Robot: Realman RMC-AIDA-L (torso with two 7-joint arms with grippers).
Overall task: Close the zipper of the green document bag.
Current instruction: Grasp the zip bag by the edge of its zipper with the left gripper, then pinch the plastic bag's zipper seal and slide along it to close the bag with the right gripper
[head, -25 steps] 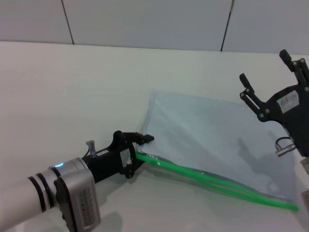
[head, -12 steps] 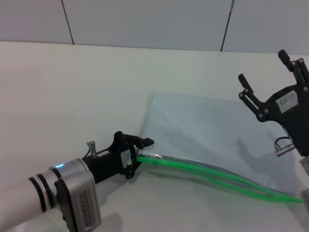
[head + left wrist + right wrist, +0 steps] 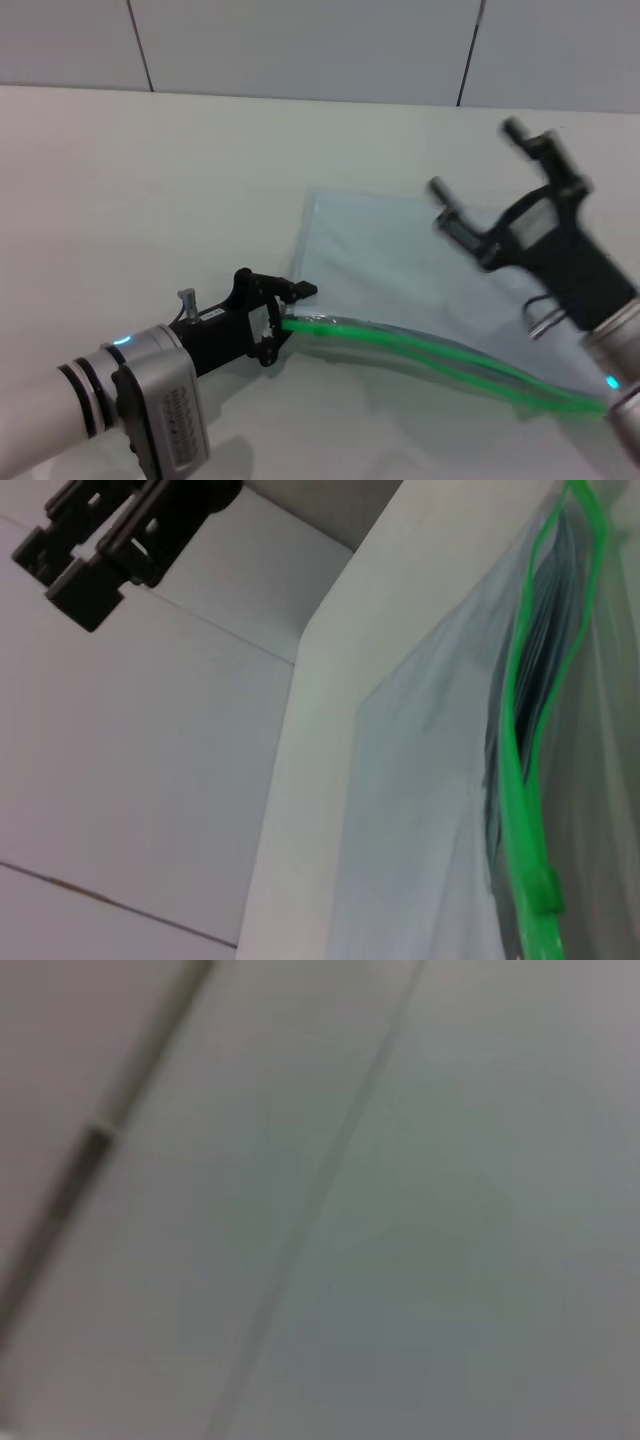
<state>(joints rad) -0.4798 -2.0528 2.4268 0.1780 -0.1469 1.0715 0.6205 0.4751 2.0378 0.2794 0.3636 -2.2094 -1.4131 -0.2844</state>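
Note:
The green document bag (image 3: 400, 262) lies flat on the white table, a translucent bluish pouch. Its zipper (image 3: 430, 352) runs along the near edge as two bright green strands that stand apart. My left gripper (image 3: 287, 312) is shut on the bag's near-left corner, at the zipper's end. In the left wrist view the zipper (image 3: 520, 730) runs away from the camera, with a small green slider (image 3: 541, 890) close by on the bag (image 3: 420, 780). My right gripper (image 3: 478, 162) hangs open above the bag's right half, touching nothing, and it also shows far off as the right gripper (image 3: 110, 540).
The white table (image 3: 150, 180) stretches wide to the left and behind the bag. A panelled wall (image 3: 300, 40) rises at the table's far edge. The right wrist view shows only blurred grey surface.
My right gripper has swung left and now hangs over the bag. The bag and its green strands shifted slightly. The left gripper has kept its place and has closed on the bag.

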